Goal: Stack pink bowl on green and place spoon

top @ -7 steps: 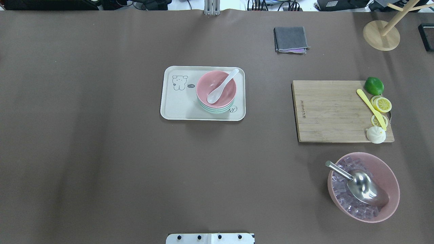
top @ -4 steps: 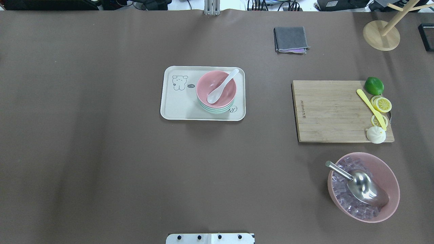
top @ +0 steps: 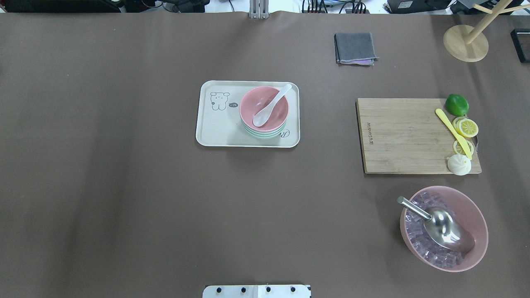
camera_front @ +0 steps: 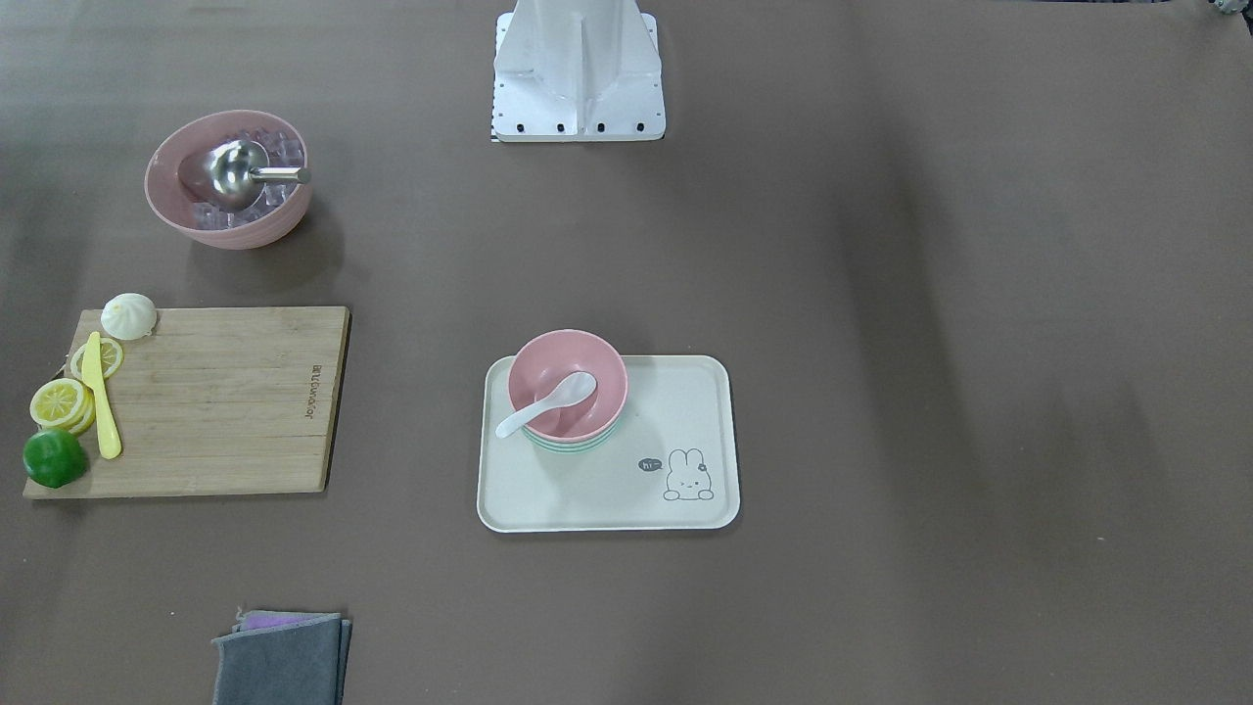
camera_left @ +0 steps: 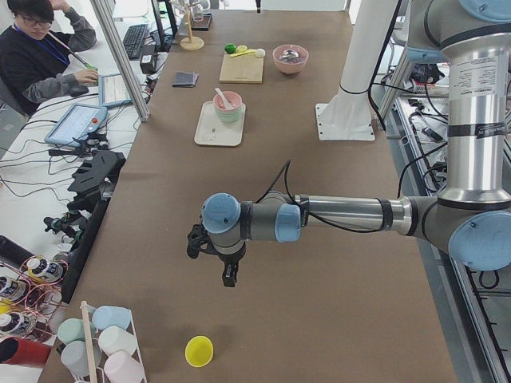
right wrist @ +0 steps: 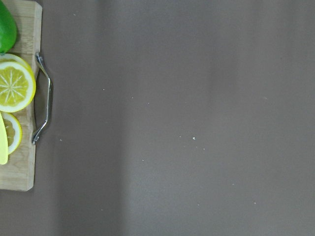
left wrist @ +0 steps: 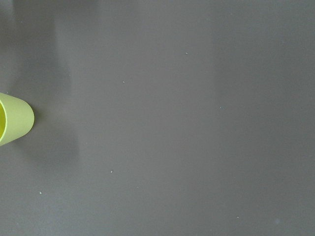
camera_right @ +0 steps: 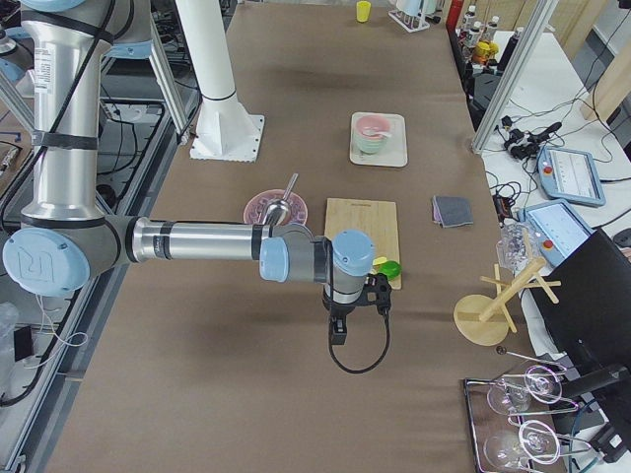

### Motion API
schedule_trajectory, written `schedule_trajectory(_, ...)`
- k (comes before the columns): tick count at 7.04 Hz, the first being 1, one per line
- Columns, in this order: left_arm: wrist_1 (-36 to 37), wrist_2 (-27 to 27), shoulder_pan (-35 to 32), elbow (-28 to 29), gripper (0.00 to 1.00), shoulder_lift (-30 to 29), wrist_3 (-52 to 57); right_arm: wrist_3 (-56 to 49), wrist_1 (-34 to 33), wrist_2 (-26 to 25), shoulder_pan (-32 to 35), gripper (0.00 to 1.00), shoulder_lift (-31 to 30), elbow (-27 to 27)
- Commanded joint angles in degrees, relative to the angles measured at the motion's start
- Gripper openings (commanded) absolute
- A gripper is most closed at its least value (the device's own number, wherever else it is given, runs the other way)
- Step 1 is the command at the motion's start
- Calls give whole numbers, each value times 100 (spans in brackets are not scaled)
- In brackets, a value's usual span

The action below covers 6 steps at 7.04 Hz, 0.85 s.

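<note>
The pink bowl (top: pixel 269 120) sits stacked on the green bowl (top: pixel 261 133) at the right end of a cream tray (top: pixel 219 128). The white spoon (top: pixel 271 105) lies in the pink bowl with its handle over the far right rim. The stack also shows in the front-facing view (camera_front: pixel 563 357). My left gripper (camera_left: pixel 229 275) hangs over bare table far to the left, seen only in the exterior left view; it is open. My right gripper (camera_right: pixel 337 335) hangs past the cutting board, seen only in the exterior right view; it is open too.
A wooden cutting board (top: pixel 401 136) holds a lime, lemon slices, a yellow knife and a bun. A large pink bowl (top: pixel 472 207) holds ice cubes and a metal scoop. A grey cloth (top: pixel 355 47) and a wooden stand (top: pixel 466 43) are at the back. A yellow cup (camera_left: pixel 199 350) lies near my left gripper.
</note>
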Motion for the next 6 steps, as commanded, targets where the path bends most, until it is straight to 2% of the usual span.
schedule_trajectory(1, 8, -9, 0, 0, 98, 0, 0, 0, 0, 1, 0, 100, 4, 8)
schedule_trajectory(6, 0, 35, 9, 0, 98, -9, 0, 0, 0, 10, 0, 100, 4, 8)
